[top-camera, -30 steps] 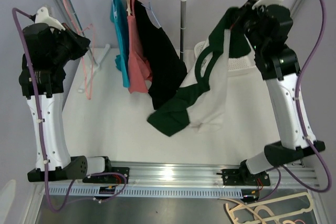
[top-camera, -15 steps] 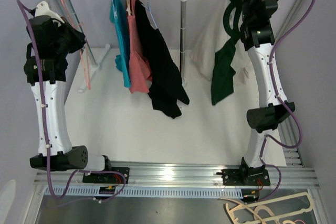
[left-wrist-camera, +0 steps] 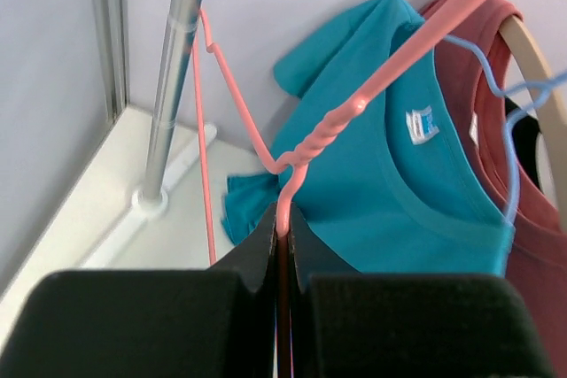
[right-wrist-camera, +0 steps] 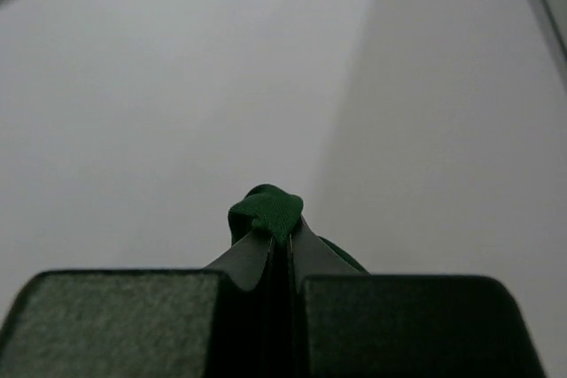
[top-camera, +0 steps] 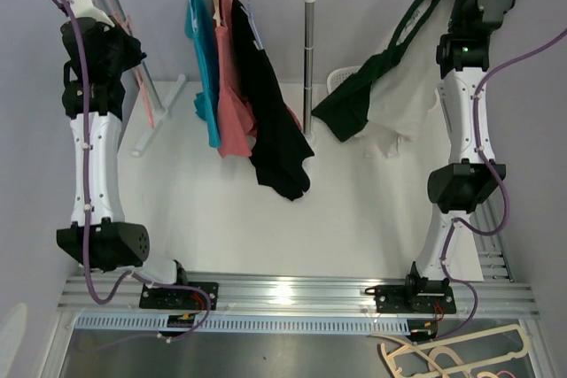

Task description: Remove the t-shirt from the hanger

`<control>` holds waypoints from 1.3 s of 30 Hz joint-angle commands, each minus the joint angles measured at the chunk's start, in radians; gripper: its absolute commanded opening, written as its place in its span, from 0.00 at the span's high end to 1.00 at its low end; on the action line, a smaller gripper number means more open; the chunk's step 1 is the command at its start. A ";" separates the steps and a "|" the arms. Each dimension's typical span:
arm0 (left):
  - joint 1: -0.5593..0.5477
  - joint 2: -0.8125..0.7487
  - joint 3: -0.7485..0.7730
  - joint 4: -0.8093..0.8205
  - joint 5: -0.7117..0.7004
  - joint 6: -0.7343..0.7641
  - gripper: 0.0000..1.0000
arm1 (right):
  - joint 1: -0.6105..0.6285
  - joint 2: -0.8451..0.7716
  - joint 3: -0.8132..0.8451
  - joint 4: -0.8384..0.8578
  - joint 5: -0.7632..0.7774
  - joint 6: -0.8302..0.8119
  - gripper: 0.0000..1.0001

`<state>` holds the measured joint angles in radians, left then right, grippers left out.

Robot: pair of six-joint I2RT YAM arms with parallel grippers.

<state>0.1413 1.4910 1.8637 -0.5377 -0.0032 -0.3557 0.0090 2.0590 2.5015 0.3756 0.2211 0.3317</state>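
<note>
A small white label (left-wrist-camera: 423,124) sits in the collar of the teal shirt (left-wrist-camera: 381,183); its print is too small to read; the left gripper (left-wrist-camera: 282,229) is clamped shut on the wire neck of the pink hanger (left-wrist-camera: 330,126), near the left post (left-wrist-camera: 173,77); the right gripper (right-wrist-camera: 285,241) pinches a fold of the green-and-white t-shirt (top-camera: 354,104), held high at far right; the cloth drapes just right of the right post (top-camera: 308,42), perhaps brushing the white basket (top-camera: 341,77); bare table (top-camera: 213,210) lies in front.

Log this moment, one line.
left gripper: shut on pink hanger | right gripper: shut on green t-shirt | status: green t-shirt off pink hanger
</note>
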 commanded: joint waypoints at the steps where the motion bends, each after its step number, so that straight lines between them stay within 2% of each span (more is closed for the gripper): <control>1: 0.050 0.067 0.000 0.212 0.165 0.077 0.99 | 0.008 0.018 -0.114 -0.116 -0.066 0.076 1.00; 2: 0.081 0.087 0.011 0.231 0.195 0.051 0.99 | 0.012 0.027 -0.130 -0.154 -0.101 0.069 1.00; 3: 0.098 0.119 0.012 0.251 0.244 0.037 0.99 | 0.016 0.064 -0.106 -0.267 -0.129 0.063 1.00; 4: 0.119 0.135 0.012 0.280 0.369 0.018 0.99 | 0.023 0.087 -0.080 -0.323 -0.156 0.056 1.00; 6: 0.173 0.164 0.011 0.341 0.454 -0.067 0.99 | 0.034 0.134 0.001 -0.453 -0.216 0.009 1.00; 7: 0.185 0.192 0.015 0.353 0.488 -0.083 0.99 | 0.043 0.177 0.022 -0.572 -0.259 -0.005 1.00; 8: 0.198 0.202 0.022 0.358 0.526 -0.085 0.99 | 0.048 0.191 0.028 -0.616 -0.310 -0.031 1.00; 10: 0.196 0.221 0.061 0.344 0.523 -0.062 0.99 | 0.051 0.207 0.005 -0.737 -0.336 -0.036 1.00; 12: 0.196 0.219 0.066 0.344 0.520 -0.052 0.99 | 0.046 0.190 -0.077 -0.764 -0.380 -0.020 1.00; 16: 0.196 0.204 0.077 0.344 0.516 -0.042 0.99 | 0.037 0.142 -0.294 -0.790 -0.362 0.041 1.00; 22: 0.198 0.172 0.084 0.347 0.534 -0.032 0.99 | 0.032 0.219 -0.311 -0.937 -0.338 0.024 1.00; 24: 0.196 0.141 0.071 0.380 0.551 -0.040 0.99 | 0.028 0.279 -0.247 -1.027 -0.341 0.020 1.00; 25: 0.192 0.134 0.063 0.387 0.551 -0.040 0.99 | 0.026 0.306 -0.207 -1.065 -0.345 0.015 0.95; 26: 0.192 0.126 0.074 0.403 0.554 -0.042 0.99 | 0.025 0.332 -0.126 -1.140 -0.345 0.009 0.79; 27: 0.192 0.127 0.081 0.409 0.563 -0.043 0.99 | 0.028 0.367 -0.101 -1.167 -0.345 0.003 0.61; 28: 0.188 0.132 0.092 0.413 0.569 -0.046 0.99 | 0.028 0.371 -0.096 -1.176 -0.342 0.000 0.33; 30: 0.182 0.167 0.159 0.406 0.580 -0.042 0.99 | 0.032 0.327 -0.177 -1.137 -0.321 -0.005 0.29; 31: 0.173 0.181 0.176 0.395 0.577 -0.036 0.99 | 0.035 0.302 -0.220 -1.111 -0.318 -0.005 0.20; 32: 0.169 0.196 0.216 0.392 0.577 -0.034 0.99 | 0.034 0.282 -0.260 -1.063 -0.318 0.003 0.17; 33: 0.164 0.225 0.244 0.392 0.577 -0.032 0.99 | 0.034 0.262 -0.315 -1.048 -0.321 0.004 0.15; 39: 0.135 0.392 0.485 0.303 0.560 -0.055 0.99 | 0.048 0.182 -0.392 -1.018 -0.313 0.000 0.13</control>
<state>0.2935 1.8050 2.2463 -0.2512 0.5522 -0.3992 0.0460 2.3539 2.1273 -0.6605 -0.1009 0.3378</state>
